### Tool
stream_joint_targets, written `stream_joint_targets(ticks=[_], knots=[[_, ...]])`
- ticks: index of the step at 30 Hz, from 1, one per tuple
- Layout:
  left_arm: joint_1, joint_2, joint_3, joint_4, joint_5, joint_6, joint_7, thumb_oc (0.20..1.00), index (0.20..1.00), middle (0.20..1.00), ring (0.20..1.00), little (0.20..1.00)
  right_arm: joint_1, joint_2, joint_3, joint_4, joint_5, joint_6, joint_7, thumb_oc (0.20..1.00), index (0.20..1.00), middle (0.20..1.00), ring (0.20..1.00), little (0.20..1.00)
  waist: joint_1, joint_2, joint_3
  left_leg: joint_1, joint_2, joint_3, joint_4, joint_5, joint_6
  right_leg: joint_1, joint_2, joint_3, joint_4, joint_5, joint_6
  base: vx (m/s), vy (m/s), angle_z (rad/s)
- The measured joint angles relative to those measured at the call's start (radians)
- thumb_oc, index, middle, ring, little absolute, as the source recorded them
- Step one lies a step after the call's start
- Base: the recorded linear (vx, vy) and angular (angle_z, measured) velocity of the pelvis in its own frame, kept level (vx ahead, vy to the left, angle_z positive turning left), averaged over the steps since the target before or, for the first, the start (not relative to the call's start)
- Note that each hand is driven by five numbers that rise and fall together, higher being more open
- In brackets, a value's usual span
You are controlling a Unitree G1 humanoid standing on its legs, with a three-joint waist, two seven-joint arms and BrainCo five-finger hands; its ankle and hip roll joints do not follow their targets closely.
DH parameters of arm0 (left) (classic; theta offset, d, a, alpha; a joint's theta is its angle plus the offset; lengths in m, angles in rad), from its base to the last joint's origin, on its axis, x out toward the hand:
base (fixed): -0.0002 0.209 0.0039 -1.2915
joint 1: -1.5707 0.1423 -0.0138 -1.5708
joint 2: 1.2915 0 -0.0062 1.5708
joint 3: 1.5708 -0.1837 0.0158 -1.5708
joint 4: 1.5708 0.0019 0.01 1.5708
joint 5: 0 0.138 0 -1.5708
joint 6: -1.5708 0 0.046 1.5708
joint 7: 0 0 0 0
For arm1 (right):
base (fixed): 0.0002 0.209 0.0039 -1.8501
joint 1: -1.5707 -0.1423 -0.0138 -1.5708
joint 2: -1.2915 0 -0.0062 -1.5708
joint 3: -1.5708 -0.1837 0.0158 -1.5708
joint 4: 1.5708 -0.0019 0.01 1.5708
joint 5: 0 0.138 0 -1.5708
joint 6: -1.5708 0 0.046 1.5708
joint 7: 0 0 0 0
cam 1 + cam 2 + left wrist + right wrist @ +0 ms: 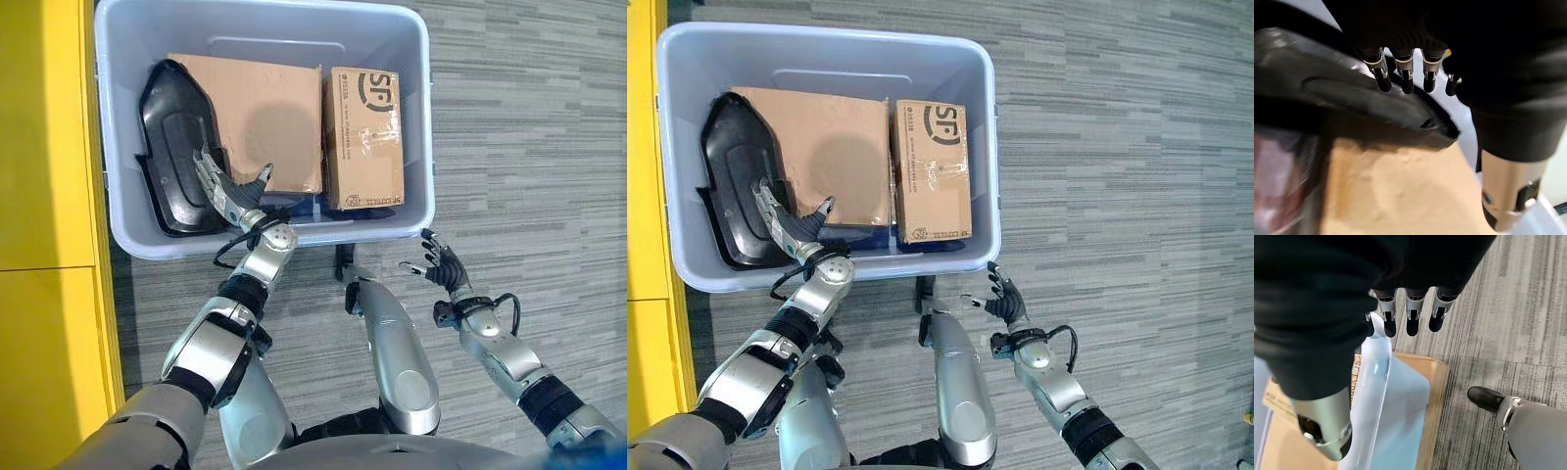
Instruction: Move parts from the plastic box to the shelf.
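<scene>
Plastic box [118,147] on the floor: three parts inside, none lifted out yet.

I hold my left hand [227,192] inside the box, fingers fairly straight and released, tips over the middle of the black plastic part [176,147]; I judge it is lined up there to grasp the black part. That part leans along the box's left wall. The small cardboard box [363,137] lies at the right wall, just beside the large one. My right hand [443,264] hovers over the grey floor [529,147] outside the box, fingers loosely bent, grasping nothing, kept clear. My own foot [1487,397] stands nearby. Yellow surface [44,147] left of the box.
</scene>
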Motion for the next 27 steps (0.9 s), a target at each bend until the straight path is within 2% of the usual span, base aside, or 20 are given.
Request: stream_joint_targets(ticks=[1, 5, 9, 12, 14, 18, 22, 27], knots=[[0.000, 0.000, -0.007, 0.000, -0.010, 0.015, -0.058, 1.000, 1.000, 1.000, 1.000, 1.000, -0.002, 0.003, -0.002, 0.000, 0.003, -0.005, 0.001, 1.000, 1.000, 1.000, 1.000, 1.000, -0.007, 0.000, 0.000, 0.001, 0.000, 0.002, 0.000, 0.000, 0.000, 0.000, 0.000, 0.002, 0.001, 0.000, 0.000, 0.00, 0.000, 0.00], [-0.005, -0.009, -0.023, 0.015, -0.099, 0.041, -0.180, 1.000, 1.000, 1.000, 1.000, 1.000, -0.007, 0.008, -0.010, -0.014, 0.018, 0.001, 0.009, 1.000, 1.000, 1.000, 1.000, 1.000, -0.014, 0.000, 0.000, 0.003, -0.001, 0.007, 0.001, -0.001, 0.001, 0.000, 0.000, 0.005, 0.001, 0.002, -0.002, -0.03, 0.051, -0.02], [-0.011, 0.000, -0.038, 0.031, -0.107, 0.039, -0.247, 1.000, 1.000, 1.000, 1.000, 1.000, -0.013, 0.009, -0.021, -0.028, 0.017, 0.019, 0.025, 1.000, 1.000, 1.000, 1.000, 1.000, -0.010, 0.000, 0.000, 0.019, -0.007, 0.030, 0.003, -0.006, 0.009, -0.001, -0.002, 0.032, -0.006, 0.010, 0.004, -0.02, 0.073, -0.13], [-0.027, 0.022, -0.074, 0.032, -0.112, 0.038, -0.284, 1.000, 1.000, 1.000, 1.000, 1.000, -0.029, 0.009, -0.021, -0.057, 0.016, 0.048, 0.033, 1.000, 1.000, 1.000, 1.000, 1.000, -0.015, -0.001, -0.001, 0.017, -0.014, 0.052, 0.000, -0.008, 0.015, -0.013, -0.002, 0.054, -0.027, 0.022, 0.022, -0.01, 0.078, -0.14], [-0.047, 0.030, -0.079, 0.045, -0.117, 0.028, -0.302, 1.000, 1.000, 1.000, 1.000, 1.000, -0.043, 0.009, -0.026, -0.058, 0.016, 0.054, 0.036, 1.000, 1.000, 1.000, 1.000, 1.000, -0.022, -0.002, -0.001, 0.015, -0.020, 0.065, -0.001, -0.009, 0.017, -0.025, -0.004, 0.068, -0.027, 0.026, 0.027, -0.02, 0.059, -0.15], [-0.069, 0.039, -0.101, 0.025, -0.116, -0.027, -0.398, 1.000, 1.000, 1.000, 1.000, 1.000, -0.046, 0.009, -0.028, -0.062, -0.016, 0.070, 0.051, 1.000, 1.000, 1.000, 1.000, 1.000, -0.030, -0.001, -0.001, 0.013, -0.024, 0.082, -0.008, -0.008, 0.017, -0.042, -0.003, 0.084, -0.029, 0.031, 0.027, -0.02, 0.070, -0.09], [-0.085, 0.028, -0.188, 0.019, -0.101, -0.056, -0.481, 1.000, 1.000, 1.000, 1.000, 1.000, -0.046, 0.009, -0.028, -0.063, -0.023, 0.071, 0.063, 1.000, 1.000, 1.000, 1.000, 1.000, -0.033, -0.001, -0.001, 0.020, -0.032, 0.093, -0.021, -0.005, 0.014, -0.047, -0.005, 0.087, -0.029, 0.038, 0.018, -0.02, 0.044, -0.03], [-0.064, 0.009, -0.285, -0.004, -0.010, -0.077, -0.567, 1.000, 1.000, 1.000, 1.000, 1.000, -0.046, 0.008, -0.029, -0.065, -0.044, 0.071, 0.066, 1.000, 1.000, 1.000, 1.000, 1.000, -0.042, -0.001, -0.001, 0.040, -0.044, 0.113, -0.041, -0.004, 0.014, -0.050, -0.009, 0.099, -0.027, 0.040, 0.015, -0.02, 0.046, -0.08]])
